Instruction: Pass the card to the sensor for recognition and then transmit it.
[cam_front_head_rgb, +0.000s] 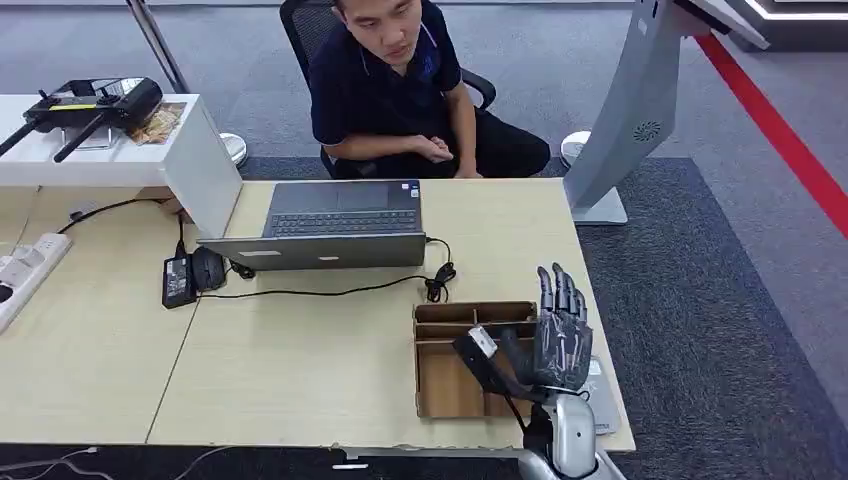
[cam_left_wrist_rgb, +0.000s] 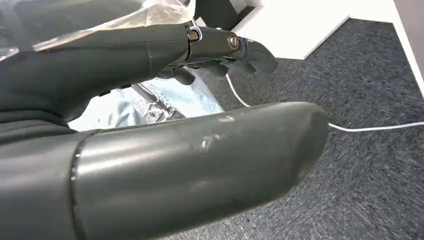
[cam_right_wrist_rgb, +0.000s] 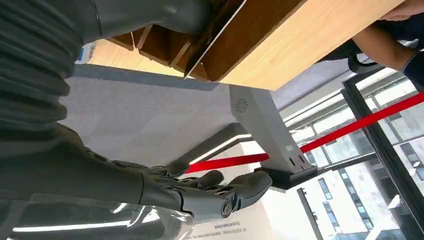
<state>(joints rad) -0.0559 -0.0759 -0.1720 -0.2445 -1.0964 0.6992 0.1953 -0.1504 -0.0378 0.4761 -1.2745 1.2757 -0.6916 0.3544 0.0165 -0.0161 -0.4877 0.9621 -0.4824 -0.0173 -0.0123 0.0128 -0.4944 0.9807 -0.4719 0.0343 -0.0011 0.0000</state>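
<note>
My right hand (cam_front_head_rgb: 560, 335) hovers over the right end of a brown cardboard divider box (cam_front_head_rgb: 450, 385) near the table's front right corner. Its fingers (cam_front_head_rgb: 562, 292) stretch straight forward and apart, and its thumb (cam_front_head_rgb: 482, 352) reaches left over the box. I see nothing held in it. The right wrist view has the same hand (cam_right_wrist_rgb: 200, 192) with the box (cam_right_wrist_rgb: 160, 45) close beside the thumb. No card can be made out inside the box. A flat grey device (cam_front_head_rgb: 603, 395) lies on the table just right of the box, partly under the hand. My left hand (cam_left_wrist_rgb: 220, 47) hangs above carpet, fingers loosely extended and empty.
A person sits behind the table (cam_front_head_rgb: 300, 370) facing an open laptop (cam_front_head_rgb: 340, 225). Its cable (cam_front_head_rgb: 330, 292) lies at mid table and its power brick at the left. A grey kiosk stand (cam_front_head_rgb: 630, 110) rises at the back right. A power strip (cam_front_head_rgb: 25, 270) lies at the far left.
</note>
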